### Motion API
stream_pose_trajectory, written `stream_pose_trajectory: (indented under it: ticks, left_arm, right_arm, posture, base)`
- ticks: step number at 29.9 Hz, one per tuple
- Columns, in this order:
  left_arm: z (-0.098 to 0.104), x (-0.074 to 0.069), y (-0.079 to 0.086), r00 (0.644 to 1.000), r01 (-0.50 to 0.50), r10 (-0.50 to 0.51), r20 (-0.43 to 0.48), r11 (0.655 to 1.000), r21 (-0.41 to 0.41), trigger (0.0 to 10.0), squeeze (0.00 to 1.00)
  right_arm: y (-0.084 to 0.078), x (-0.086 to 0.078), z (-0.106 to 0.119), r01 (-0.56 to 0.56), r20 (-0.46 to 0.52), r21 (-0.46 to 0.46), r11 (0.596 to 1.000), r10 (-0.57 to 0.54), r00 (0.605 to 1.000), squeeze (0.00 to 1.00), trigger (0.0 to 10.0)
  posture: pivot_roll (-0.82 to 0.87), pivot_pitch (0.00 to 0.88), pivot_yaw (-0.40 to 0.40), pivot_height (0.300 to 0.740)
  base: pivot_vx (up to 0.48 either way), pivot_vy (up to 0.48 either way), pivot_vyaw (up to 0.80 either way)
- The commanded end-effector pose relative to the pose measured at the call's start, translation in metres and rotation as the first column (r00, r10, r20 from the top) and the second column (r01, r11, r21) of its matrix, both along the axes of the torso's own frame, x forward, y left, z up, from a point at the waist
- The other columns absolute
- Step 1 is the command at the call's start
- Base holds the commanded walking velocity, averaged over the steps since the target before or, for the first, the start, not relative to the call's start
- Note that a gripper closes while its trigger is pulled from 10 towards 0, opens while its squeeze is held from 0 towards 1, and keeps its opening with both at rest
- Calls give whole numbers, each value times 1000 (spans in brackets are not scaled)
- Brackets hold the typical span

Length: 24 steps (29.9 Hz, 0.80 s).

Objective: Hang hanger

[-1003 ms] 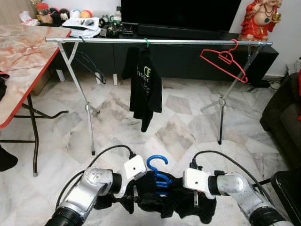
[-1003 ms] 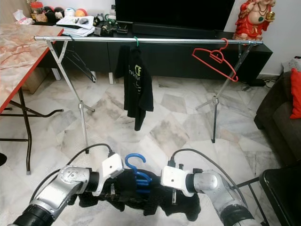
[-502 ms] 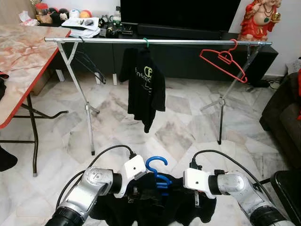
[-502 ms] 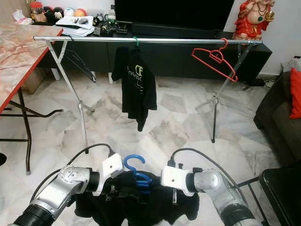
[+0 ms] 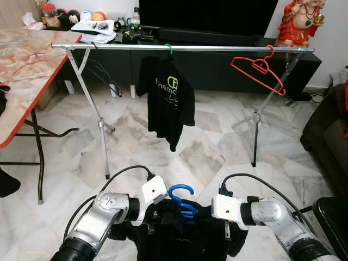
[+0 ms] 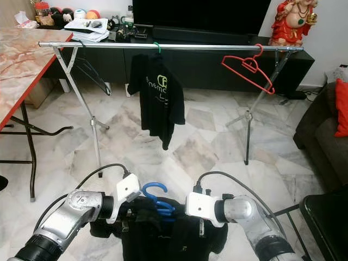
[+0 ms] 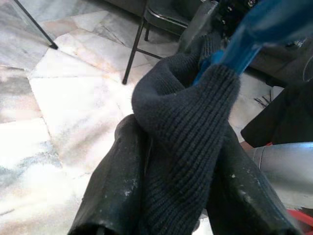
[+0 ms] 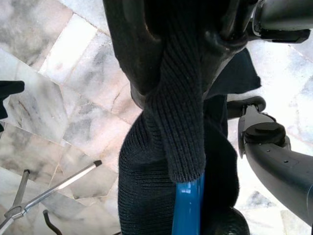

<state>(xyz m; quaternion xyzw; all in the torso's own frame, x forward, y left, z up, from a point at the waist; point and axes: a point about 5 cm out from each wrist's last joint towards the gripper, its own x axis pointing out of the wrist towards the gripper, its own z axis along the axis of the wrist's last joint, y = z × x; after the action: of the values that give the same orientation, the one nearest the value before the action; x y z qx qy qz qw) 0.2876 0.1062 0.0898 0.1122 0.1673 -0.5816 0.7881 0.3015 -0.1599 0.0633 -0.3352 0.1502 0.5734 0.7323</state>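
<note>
Right now your left gripper (image 7: 171, 196) is clamped on a fold of the dark ribbed knit garment (image 5: 182, 239): in the left wrist view both black fingers (image 7: 117, 186) press against the knit from either side. Your right gripper (image 8: 178, 54) pinches the same garment, its two fingers closed on a ribbed strip just above the blue plastic hanger (image 5: 182, 198). That hanger sits inside the garment between your two grippers, its hook poking up, held low over the marble floor (image 5: 136, 147) and well short of the silver metal clothes rail (image 5: 185, 48).

Count four hangers: the blue one you hold, a dark empty one near the rail's left end, a red empty hanger (image 5: 260, 68) near the rail's right end, and a green-hooked one carrying a black printed T-shirt (image 5: 167, 100) near the rail's middle. Two garments in all.

Both silver arms reach forward, elbows bent, wrists turned inward toward each other.
</note>
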Motion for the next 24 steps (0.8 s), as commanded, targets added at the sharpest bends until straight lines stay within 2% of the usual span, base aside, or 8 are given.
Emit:
stream_pose_trajectory:
  ticks: [1, 18, 19, 20, 21, 24]
  left_arm:
    - [-5, -6, -6, 998, 55, -54, -29, 998, 6, 0, 0]
    - [-5, -8, -7, 997, 64, -64, -32, 998, 8, 0, 0]
    - [-5, -7, -7, 998, 61, -61, -30, 998, 10, 0, 0]
    - [-5, -7, -7, 998, 59, -59, -30, 998, 9, 0, 0]
    - [-5, -7, -7, 998, 56, -56, -32, 998, 8, 0, 0]
    - [-7, -8, -6, 998, 53, -53, -35, 999, 10, 0, 0]
  right_arm:
    - [-2, 7, 13, 29, 49, 51, 998, -32, 998, 0, 0]
    - [-3, 6, 11, 34, 39, 46, 998, -36, 999, 0, 0]
    - [-3, 7, 10, 53, 41, 43, 998, -54, 998, 0, 6549]
    - [-4, 7, 9, 58, 32, 43, 997, -59, 998, 494, 10000]
    - [-4, 7, 8, 57, 12, 46, 997, -58, 998, 1000, 10000]
    - [-3, 4, 7, 41, -19, 50, 998, -40, 999, 1000, 10000]
  posture:
    - [-25, 89, -65, 740]
    - [-26, 75, -63, 740]
    - [-26, 79, -65, 740]
    - [-26, 79, -65, 740]
    - [-24, 82, -66, 740]
    - [-24, 84, -66, 740]
  base:
    - [0, 0, 0]
    - [0, 0, 0]
    - [0, 0, 0]
    - [0, 0, 0]
    - [0, 0, 0]
    - [0, 0, 0]
